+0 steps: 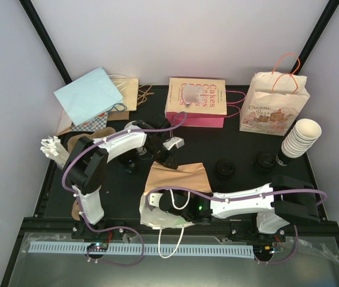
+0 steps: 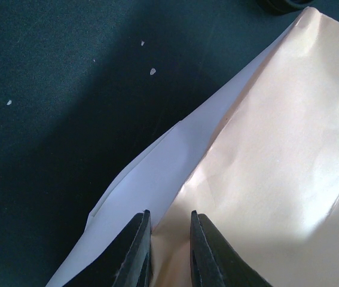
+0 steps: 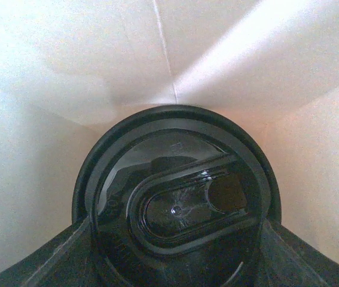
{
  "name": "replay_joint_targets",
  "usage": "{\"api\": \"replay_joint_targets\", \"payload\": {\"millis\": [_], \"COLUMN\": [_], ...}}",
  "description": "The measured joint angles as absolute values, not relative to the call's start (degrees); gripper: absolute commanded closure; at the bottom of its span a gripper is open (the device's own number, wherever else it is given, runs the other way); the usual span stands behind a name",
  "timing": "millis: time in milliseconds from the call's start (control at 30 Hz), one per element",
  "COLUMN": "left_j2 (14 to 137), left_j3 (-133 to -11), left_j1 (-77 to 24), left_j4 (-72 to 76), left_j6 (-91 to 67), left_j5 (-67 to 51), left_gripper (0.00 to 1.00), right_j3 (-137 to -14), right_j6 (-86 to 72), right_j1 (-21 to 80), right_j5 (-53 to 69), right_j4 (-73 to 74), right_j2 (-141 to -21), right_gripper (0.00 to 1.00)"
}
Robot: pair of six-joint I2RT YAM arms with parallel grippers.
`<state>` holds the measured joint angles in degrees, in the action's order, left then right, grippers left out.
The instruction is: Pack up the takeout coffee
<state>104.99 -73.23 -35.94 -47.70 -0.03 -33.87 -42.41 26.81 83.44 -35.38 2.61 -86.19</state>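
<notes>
1. Nearest, the right fingers (image 3: 52, 263) clasp the capped takeout coffee (image 3: 178, 197) deep inside the paper bag (image 1: 178, 178).
2. Farther off, the left fingers (image 2: 134, 251), set narrow, apparently pinch the bag's far edge.
3. Packing looks nearly done: only release and withdrawal are left.

The black counter (image 1: 241, 149) is carrying a flat tan paper bag (image 1: 181, 178), loose black lids (image 1: 224, 168), stacked cups (image 1: 301, 139) and a pink bag (image 1: 196, 101) behind.

A light blue paper bag (image 1: 88, 95) lies upper left. A pink Cakes bag (image 1: 196, 101) stands top centre, a white printed bag (image 1: 274, 110) upper right, stacked cream cups (image 1: 301, 137) at right. A tan paper bag (image 1: 178, 178) lies centre, black lids (image 1: 225, 168) just right of it.
</notes>
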Motion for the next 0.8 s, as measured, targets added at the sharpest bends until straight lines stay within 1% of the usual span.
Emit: {"api": "replay_joint_targets", "payload": {"millis": [367,500,600,800], "left_j2": [104.99,104.99,104.99,104.99], "left_j3": [-73.25,-73.25,-73.25,-73.3], "left_j1": [-35.94,-35.94,-35.94,-35.94], "left_j4": [-47.7,-47.7,-47.7,-47.66], "left_j6": [-0.03,-0.03,-0.03,-0.03], "left_j5": [-33.87,-33.87,-33.87,-33.87], "left_gripper": [0.8,0.8,0.8,0.8], "right_j3": [-42.7,-42.92,-43.0,-43.2], "right_j6": [25.74,25.54,25.34,24.95], "right_j1": [83.29,83.24,83.15,82.76], "right_j5": [-34.92,-34.92,-34.87,-34.35], "right_j4": [3.64,3.95,4.56,5.89], "right_j2": [-86.06,-86.04,-85.69,-85.03], "right_gripper": [0.57,0.55,0.51,0.5]}}
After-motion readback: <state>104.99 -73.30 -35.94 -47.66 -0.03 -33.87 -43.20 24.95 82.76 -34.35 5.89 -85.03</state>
